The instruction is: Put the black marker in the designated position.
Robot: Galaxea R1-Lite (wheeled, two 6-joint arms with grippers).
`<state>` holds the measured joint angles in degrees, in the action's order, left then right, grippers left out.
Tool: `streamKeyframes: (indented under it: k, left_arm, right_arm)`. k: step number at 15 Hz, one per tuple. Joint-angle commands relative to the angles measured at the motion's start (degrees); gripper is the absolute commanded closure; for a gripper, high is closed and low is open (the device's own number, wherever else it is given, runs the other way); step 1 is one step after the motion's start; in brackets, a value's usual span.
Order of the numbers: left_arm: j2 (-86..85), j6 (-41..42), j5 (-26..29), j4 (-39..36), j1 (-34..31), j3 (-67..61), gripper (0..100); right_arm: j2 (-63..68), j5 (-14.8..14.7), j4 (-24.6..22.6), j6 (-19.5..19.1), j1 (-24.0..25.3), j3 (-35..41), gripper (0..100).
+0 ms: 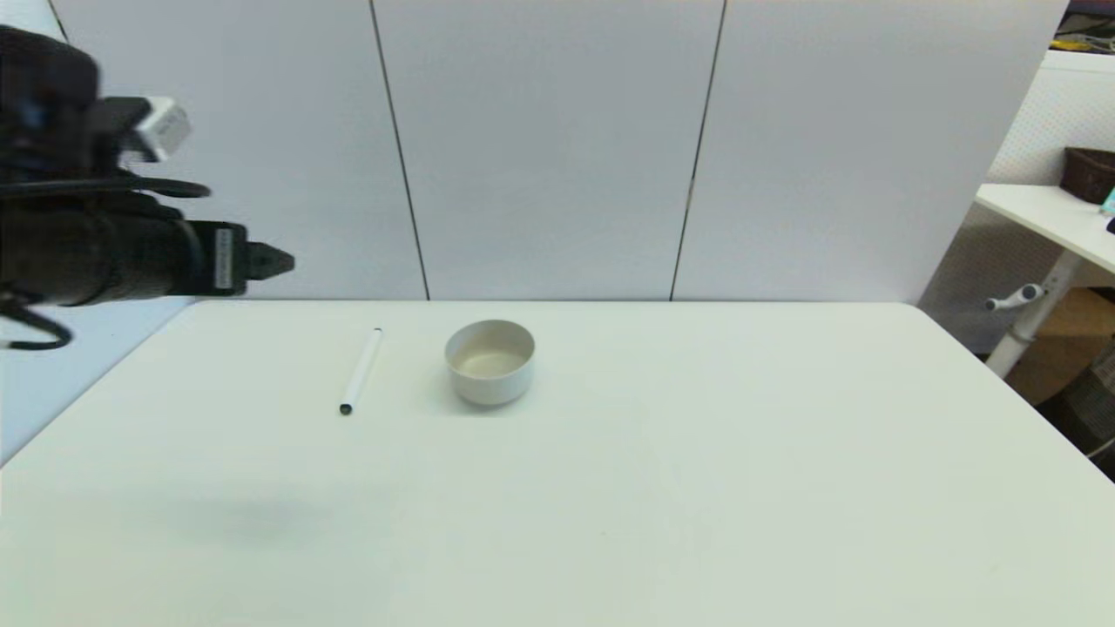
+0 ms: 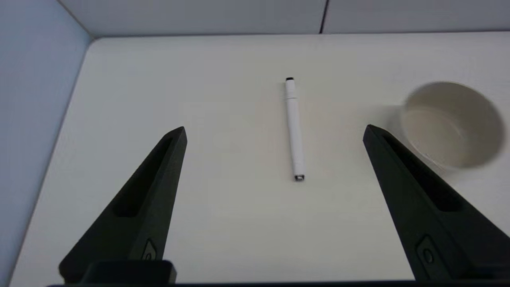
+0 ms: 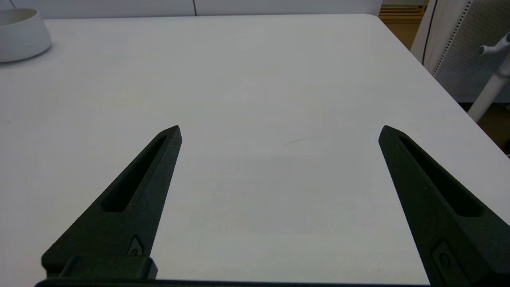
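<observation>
The black marker (image 1: pixel 360 372) (image 2: pixel 295 131), a slim white barrel with small black ends, lies flat on the white table (image 1: pixel 610 522), left of a white bowl (image 1: pixel 489 361). My left gripper (image 1: pixel 274 261) (image 2: pixel 275 127) hangs high above the table's left side, well above the marker. Its fingers are spread wide and hold nothing. In the left wrist view the marker lies between the two fingers, far below them. My right gripper (image 3: pixel 280 127) hovers open and empty over bare tabletop on the right side. No mark shows the designated position.
The bowl (image 2: pixel 452 123) (image 3: pixel 20 34) is empty and stands just right of the marker. Grey wall panels close off the table's far edge and left side. Off the right edge stand another white table and a brown box.
</observation>
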<state>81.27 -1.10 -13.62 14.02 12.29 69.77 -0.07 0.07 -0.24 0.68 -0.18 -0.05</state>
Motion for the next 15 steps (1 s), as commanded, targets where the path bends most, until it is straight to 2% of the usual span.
streamKeyframes:
  k: [1, 3, 7, 10, 12, 15]
  left_arm:
    - [-35.0, 2.2, 6.6, -12.8, 0.0, -26.3, 0]
    - [-44.4, 2.7, 7.3, -17.4, 0.0, -34.1, 0]
    - [-57.3, 5.8, 15.5, -19.3, -0.8, -43.4, 0]
    - [-60.8, 9.9, 24.3, -19.2, -6.9, -46.1, 0]
    - [-65.3, 10.0, 25.7, -19.2, -10.9, -50.6, 0]
    - [-73.6, 9.6, 25.3, -19.2, -11.6, -59.1, 0]
  right_arm:
    - [0.1, 0.0, 0.0, 0.0, 0.0, 0.0, 0]
    - [0.1, 0.0, 0.0, 0.0, 0.0, 0.0, 0]
    - [0.1, 0.0, 0.0, 0.0, 0.0, 0.0, 0]
    - [0.1, 0.0, 0.0, 0.0, 0.0, 0.0, 0]
    - [0.1, 0.0, 0.0, 0.0, 0.0, 0.0, 0]
    - [0.1, 0.0, 0.0, 0.0, 0.0, 0.0, 0]
